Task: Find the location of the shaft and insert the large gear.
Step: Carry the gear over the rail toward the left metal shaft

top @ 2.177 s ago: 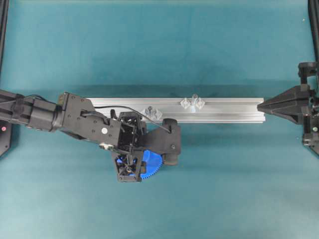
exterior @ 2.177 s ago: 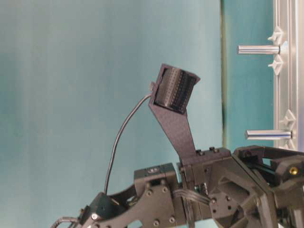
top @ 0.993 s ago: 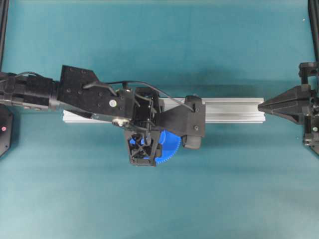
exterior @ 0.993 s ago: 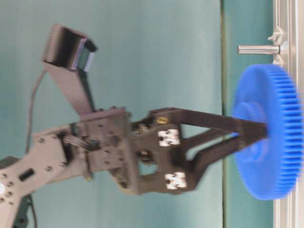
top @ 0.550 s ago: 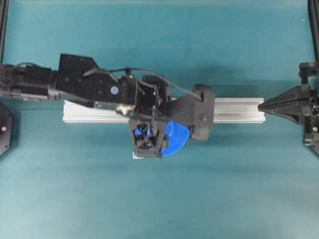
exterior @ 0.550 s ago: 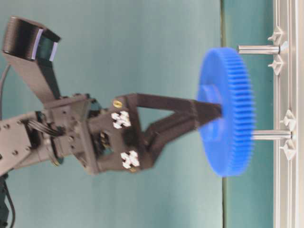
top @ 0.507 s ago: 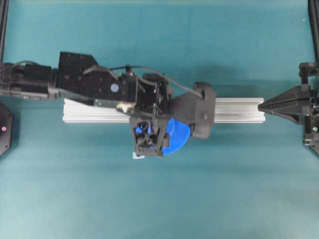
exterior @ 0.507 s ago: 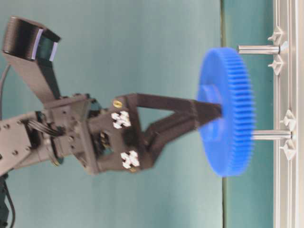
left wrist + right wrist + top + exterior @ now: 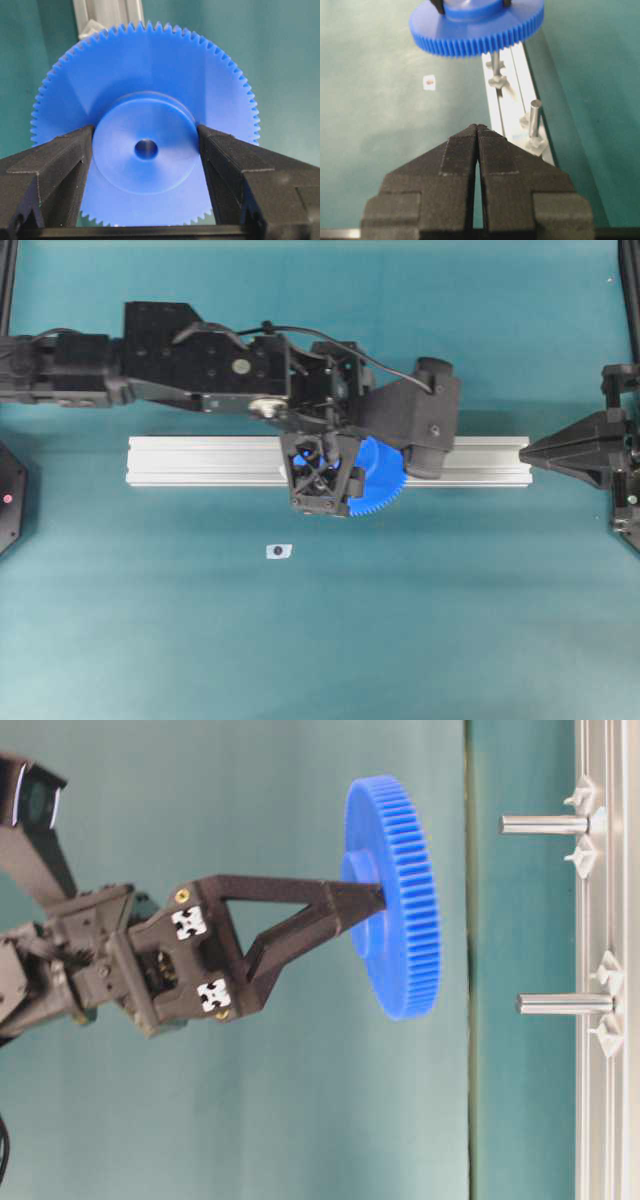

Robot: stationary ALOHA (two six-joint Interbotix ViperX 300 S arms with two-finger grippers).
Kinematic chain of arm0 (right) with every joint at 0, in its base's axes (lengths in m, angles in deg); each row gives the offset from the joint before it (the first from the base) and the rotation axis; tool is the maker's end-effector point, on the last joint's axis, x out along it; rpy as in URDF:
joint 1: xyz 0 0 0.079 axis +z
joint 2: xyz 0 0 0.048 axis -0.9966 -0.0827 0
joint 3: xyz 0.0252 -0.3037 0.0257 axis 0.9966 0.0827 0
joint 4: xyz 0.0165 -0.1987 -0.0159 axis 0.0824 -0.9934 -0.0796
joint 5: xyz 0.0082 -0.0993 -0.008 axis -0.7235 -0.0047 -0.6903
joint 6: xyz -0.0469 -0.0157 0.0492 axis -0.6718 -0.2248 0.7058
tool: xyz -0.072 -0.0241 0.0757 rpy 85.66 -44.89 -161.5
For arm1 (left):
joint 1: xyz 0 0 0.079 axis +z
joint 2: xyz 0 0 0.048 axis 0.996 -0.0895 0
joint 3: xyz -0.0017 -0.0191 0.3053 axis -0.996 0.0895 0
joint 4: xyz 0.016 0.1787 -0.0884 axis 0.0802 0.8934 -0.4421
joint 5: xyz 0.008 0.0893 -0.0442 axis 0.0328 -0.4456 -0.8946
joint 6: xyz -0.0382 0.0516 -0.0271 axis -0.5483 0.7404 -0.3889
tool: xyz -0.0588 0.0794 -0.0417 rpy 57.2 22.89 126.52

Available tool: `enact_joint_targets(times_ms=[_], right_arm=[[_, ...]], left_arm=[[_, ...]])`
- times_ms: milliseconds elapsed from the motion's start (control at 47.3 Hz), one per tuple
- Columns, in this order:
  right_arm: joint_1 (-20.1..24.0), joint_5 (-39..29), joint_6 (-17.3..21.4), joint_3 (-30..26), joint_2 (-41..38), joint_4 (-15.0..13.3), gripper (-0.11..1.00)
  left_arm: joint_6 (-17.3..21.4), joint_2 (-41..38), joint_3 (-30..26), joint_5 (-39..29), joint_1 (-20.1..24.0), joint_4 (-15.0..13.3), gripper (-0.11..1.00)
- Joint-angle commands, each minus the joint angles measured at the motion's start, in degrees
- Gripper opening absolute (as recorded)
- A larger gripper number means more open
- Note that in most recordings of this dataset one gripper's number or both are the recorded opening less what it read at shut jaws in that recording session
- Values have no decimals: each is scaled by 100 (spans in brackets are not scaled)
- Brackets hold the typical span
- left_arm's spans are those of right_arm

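Observation:
The large gear (image 9: 395,910), a bright blue toothed disc, hangs level above the rail. My left gripper (image 9: 372,905) is shut on its raised hub (image 9: 145,150), one finger on each side. Seen from table level, the gear floats clear of both pins, its centre between them. The shaft (image 9: 565,1004) stands on the rail between clear mounts, and in the right wrist view the shaft (image 9: 496,62) shows just below the gear's rim (image 9: 475,25). From overhead, the gear (image 9: 378,475) and my left gripper (image 9: 322,475) hide both pins. My right gripper (image 9: 478,127) is shut and holds nothing.
A long aluminium rail (image 9: 200,460) lies across the middle of the teal table. A second pin stands on it, nearer my right gripper (image 9: 525,452), which points at the rail's right end. A small white tag (image 9: 278,551) lies in front of the rail.
My left gripper has lifted the gear off the table in front of the rail and carried it over the rail. The white tag has come into view. The right arm has not moved.

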Motion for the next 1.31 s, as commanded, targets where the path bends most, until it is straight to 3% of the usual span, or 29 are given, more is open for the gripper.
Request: enact_joint_targets(times_ms=[0,402,1289], right_arm=[[-18,26,44,-53,-18,9,0],[-18,26,44,-53,-18,9,0],[-18,26,44,-53,-9,9,0]], left_arm=[[53,62,-325,-26,70,18,70],[396,-396,-844,-70,220,18,70],[404,-1239,-1389,-70,378,18,70]])
